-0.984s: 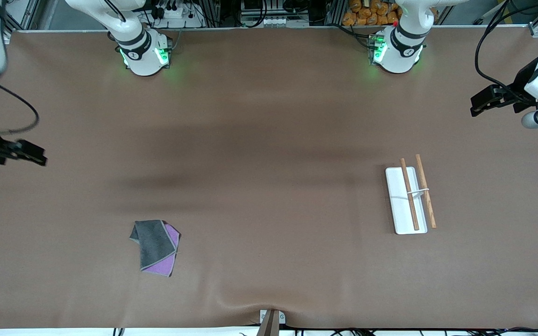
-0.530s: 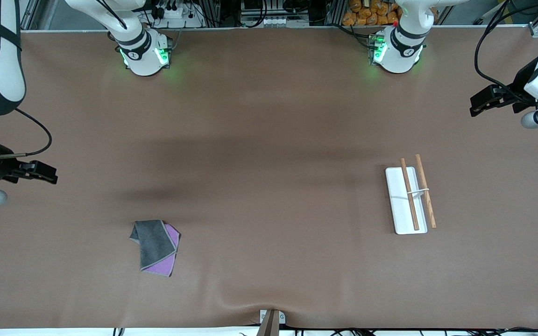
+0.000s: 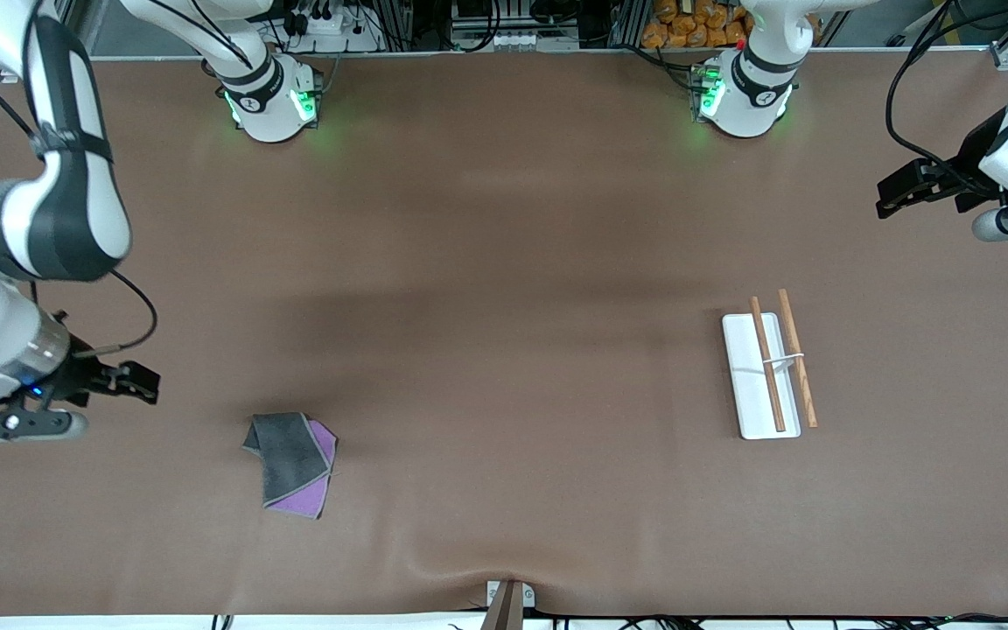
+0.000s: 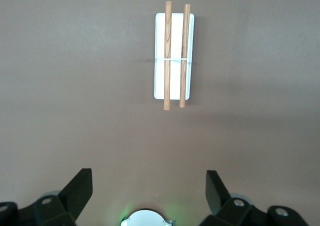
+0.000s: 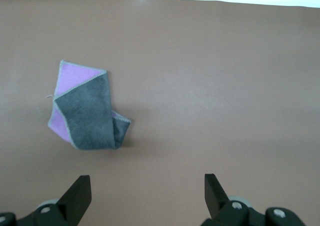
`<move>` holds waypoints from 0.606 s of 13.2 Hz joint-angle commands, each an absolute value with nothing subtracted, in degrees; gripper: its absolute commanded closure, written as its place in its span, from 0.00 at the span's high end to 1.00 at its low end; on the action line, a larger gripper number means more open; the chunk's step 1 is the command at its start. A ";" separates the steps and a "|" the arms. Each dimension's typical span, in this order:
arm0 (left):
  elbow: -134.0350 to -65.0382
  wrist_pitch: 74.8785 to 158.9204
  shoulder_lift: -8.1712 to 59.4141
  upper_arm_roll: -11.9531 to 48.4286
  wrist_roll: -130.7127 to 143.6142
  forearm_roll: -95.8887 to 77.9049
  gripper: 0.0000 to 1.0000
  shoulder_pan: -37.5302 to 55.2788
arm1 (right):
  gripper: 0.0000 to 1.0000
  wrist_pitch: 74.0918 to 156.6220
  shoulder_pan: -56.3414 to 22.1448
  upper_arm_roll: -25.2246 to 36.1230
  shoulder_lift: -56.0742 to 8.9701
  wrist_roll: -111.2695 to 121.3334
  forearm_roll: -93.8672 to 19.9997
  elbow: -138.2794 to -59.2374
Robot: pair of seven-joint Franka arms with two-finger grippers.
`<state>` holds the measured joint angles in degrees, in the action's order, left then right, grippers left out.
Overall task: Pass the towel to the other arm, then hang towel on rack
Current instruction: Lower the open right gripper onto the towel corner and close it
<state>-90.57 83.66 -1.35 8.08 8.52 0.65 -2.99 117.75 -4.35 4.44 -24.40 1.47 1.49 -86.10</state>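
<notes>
The towel (image 3: 291, 464) lies crumpled on the brown table, dark grey folded over purple, toward the right arm's end and near the front camera. In the right wrist view the towel (image 5: 87, 111) is apart from my right gripper (image 5: 146, 183). That right gripper (image 3: 143, 385) hangs open and empty over bare table, beside the towel toward the right arm's end. The rack (image 3: 745, 376), a white base with two wooden rods, sits toward the left arm's end. My left gripper (image 3: 893, 188) waits open and empty over that end of the table. In the left wrist view the rack (image 4: 175, 41) is well clear of the left gripper (image 4: 149, 178).
The right arm's elbow (image 3: 58, 219) hangs over its end of the table. Both arm bases (image 3: 272, 101) (image 3: 745, 96) stand at the table's edge farthest from the front camera. A small clamp (image 3: 508, 599) sits at the edge nearest to it.
The right arm has swung in from its end of the table, carrying its open gripper toward the towel. The left arm has barely moved. Towel and rack lie as before.
</notes>
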 commanded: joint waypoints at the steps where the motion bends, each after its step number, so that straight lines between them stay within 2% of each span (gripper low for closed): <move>1: -91.67 84.46 -2.02 8.00 7.74 -0.18 1.00 -3.16 | 1.00 122.93 -5.70 4.48 -30.12 1.23 -2.35 -84.99; 3: -93.07 85.86 -2.02 8.00 7.73 -0.18 1.00 -3.34 | 1.00 128.47 -7.81 4.57 -34.08 1.58 -4.57 -85.43; 8: -94.30 86.74 -1.41 8.00 7.47 0.09 1.00 -4.30 | 1.00 133.49 -10.20 4.48 -38.66 4.65 -4.83 -85.43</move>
<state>-93.13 85.54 -1.19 7.93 8.52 0.65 -3.40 132.20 -10.26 4.10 -37.30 2.67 -3.60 -86.45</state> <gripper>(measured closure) 0.000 0.000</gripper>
